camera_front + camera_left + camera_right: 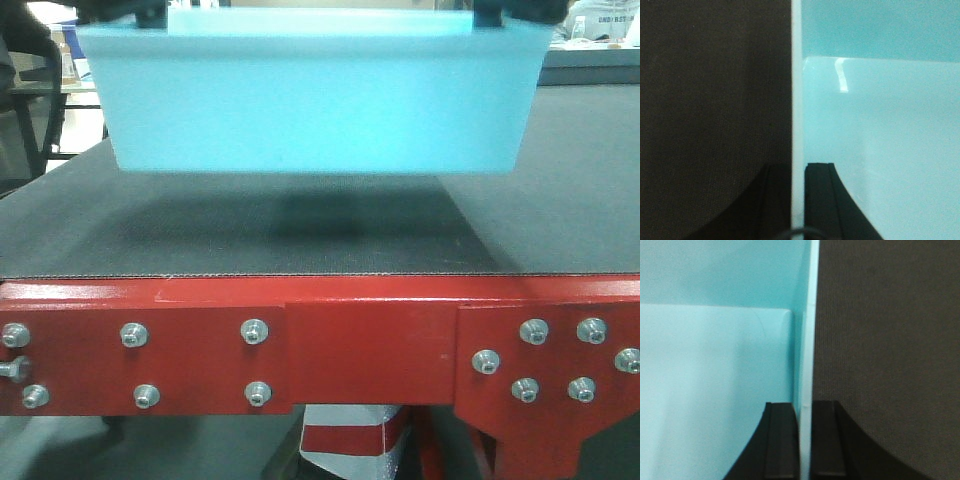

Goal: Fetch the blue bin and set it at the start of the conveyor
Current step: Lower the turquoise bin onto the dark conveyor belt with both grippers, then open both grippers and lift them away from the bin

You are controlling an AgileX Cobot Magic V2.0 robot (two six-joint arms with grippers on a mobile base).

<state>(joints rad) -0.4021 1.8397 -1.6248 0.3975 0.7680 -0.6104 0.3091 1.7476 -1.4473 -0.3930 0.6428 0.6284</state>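
Wrist views showed left hand (797,170) and right hand (805,405) clamping blue bin (320,100) walls; only front view showed the gap to conveyor start (300,240) below them.

The blue bin (320,100), a pale aqua plastic tub with smooth, tapered walls, hangs upright and level above the conveyor start (560,235), casting its shadow on the dark grey belt behind the red bolted frame.

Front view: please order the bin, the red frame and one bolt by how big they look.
1 and 2, unsure: the bin and the red frame cover about the same area, and their distances to the camera differ, so I do not rank them.
3. A bolt, clearly the smallest.
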